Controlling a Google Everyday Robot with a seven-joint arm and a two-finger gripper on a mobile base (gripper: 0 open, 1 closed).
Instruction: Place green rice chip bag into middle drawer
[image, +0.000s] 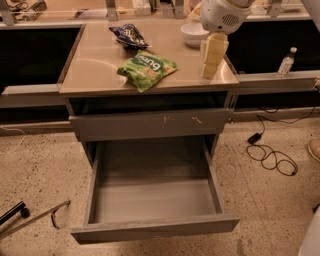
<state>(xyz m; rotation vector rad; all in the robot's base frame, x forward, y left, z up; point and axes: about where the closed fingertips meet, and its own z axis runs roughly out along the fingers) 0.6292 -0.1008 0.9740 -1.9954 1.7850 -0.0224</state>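
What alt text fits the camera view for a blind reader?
A green chip bag lies on a cabinet top, above an open, empty grey drawer. The robot's gripper hangs over the top's right side, apart from the bag; a dark blue bag and a white bowl sit behind.

- The wrist (224, 14) is a rounded white shell, smooth and slightly glossy, cut off by the top edge of the view.
- The vent (230, 20) is 1 patch of small dark holes in rows on the shell's near side.
- The gripper (214, 56) is pale cream, blocky and flat-sided, with a stepped shoulder under the shell. It hangs over the right side of the tabletop (100, 65).
- The panel (311, 239) is a plain white curved piece at the lower right corner, mostly out of view.
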